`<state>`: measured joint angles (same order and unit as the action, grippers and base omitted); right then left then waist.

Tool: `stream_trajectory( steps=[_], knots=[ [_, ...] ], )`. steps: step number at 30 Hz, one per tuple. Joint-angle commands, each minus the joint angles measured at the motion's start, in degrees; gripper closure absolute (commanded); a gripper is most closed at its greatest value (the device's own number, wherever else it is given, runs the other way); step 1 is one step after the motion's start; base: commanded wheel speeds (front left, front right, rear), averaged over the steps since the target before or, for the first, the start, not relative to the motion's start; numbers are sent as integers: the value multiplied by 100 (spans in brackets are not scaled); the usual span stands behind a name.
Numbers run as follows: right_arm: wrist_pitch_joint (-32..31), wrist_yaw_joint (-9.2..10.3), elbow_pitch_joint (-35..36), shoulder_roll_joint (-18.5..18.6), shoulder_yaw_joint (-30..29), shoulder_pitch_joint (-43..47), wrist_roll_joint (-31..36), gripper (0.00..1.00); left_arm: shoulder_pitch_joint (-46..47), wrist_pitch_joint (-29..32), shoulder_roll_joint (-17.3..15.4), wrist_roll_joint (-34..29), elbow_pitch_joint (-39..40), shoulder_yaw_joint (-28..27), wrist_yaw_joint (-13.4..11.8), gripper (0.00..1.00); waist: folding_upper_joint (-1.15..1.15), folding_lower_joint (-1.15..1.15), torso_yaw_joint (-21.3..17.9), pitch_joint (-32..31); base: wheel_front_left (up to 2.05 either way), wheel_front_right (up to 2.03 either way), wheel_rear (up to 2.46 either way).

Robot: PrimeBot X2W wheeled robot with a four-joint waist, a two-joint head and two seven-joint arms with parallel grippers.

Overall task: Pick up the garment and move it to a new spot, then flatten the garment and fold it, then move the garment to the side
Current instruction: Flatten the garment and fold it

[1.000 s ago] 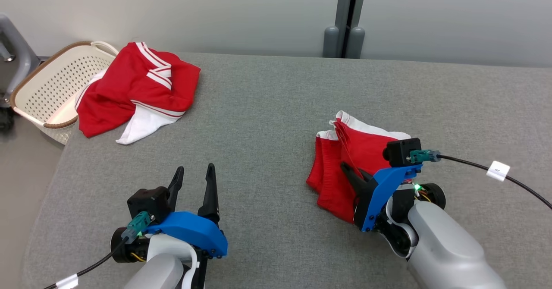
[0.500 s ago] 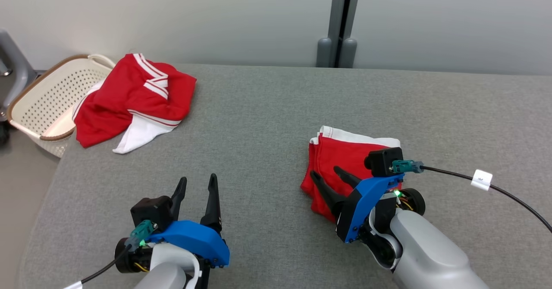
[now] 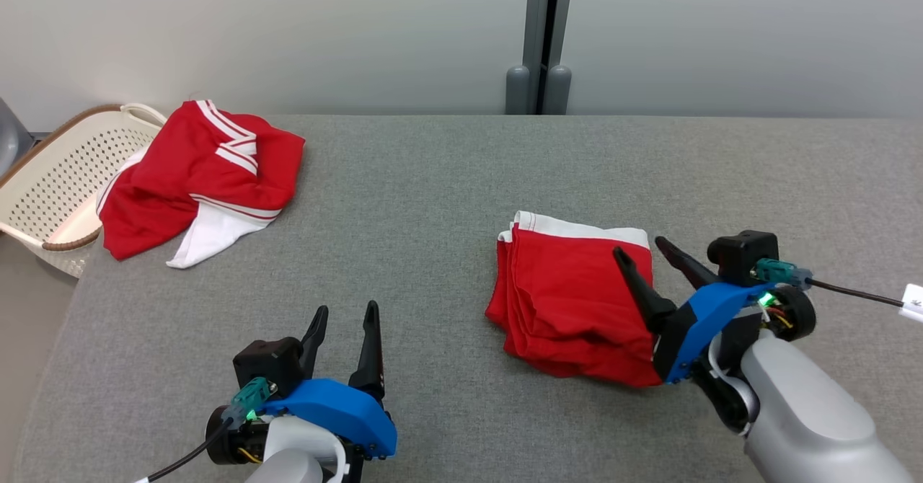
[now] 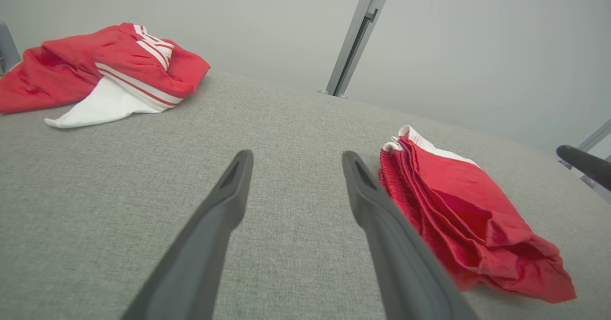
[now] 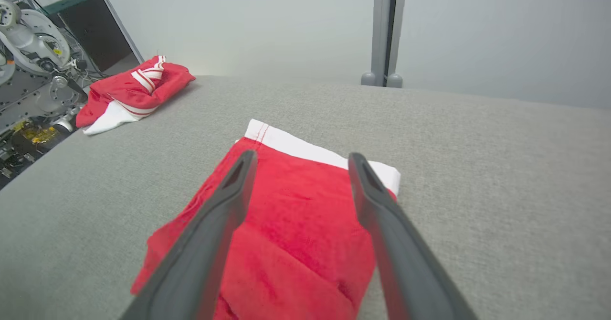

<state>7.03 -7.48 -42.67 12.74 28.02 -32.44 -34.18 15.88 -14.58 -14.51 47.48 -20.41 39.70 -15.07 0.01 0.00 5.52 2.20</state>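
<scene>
A folded red garment (image 3: 570, 303) with a white band along its far edge lies flat on the grey padded table (image 3: 433, 180), right of centre. My right gripper (image 3: 640, 247) stands open at the garment's right edge, with nothing between its fingers. The right wrist view looks down over the same folded garment (image 5: 296, 205), which lies below the open right gripper (image 5: 298, 155). My left gripper (image 3: 347, 308) is open near the front edge, well left of the garment. From the left wrist, the folded garment (image 4: 458, 210) lies to the right of the open left gripper (image 4: 296, 155).
A second red garment with white stripes (image 3: 202, 173) lies crumpled at the table's far left corner, partly over a white perforated basket (image 3: 50, 180) beside the table. A grey post (image 3: 541, 36) stands behind the far edge. Bare grey table separates the two garments.
My right gripper let go of the raised garment flap, which dropped flat, and drew back to the right, open. The head camera shifted. The left gripper moved a little to the right.
</scene>
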Motion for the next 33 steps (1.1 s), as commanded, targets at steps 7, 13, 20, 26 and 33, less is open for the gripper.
stream_trajectory(
  steps=[7,13,20,26,33],
  knots=[
    [-26,-3,-241,210,195,133,666,100,77,24,-25,-3,39,24,4,0,-1,0,137,155,0,0,0],
    [-69,-3,-433,-94,515,68,714,100,143,18,-39,-12,34,2,6,0,-1,0,263,275,0,0,0],
    [-22,-2,-868,-549,1008,-150,640,100,231,9,-23,-37,17,2,20,0,-1,0,424,365,0,0,0],
    [98,-3,-1223,-687,1408,-236,560,100,247,-1,-28,-39,0,-19,10,0,-1,0,472,386,0,0,0],
    [398,-2,-1272,-687,1937,-279,452,76,200,-14,-20,-10,-22,-79,4,0,-1,0,305,355,0,0,0]
  ],
)
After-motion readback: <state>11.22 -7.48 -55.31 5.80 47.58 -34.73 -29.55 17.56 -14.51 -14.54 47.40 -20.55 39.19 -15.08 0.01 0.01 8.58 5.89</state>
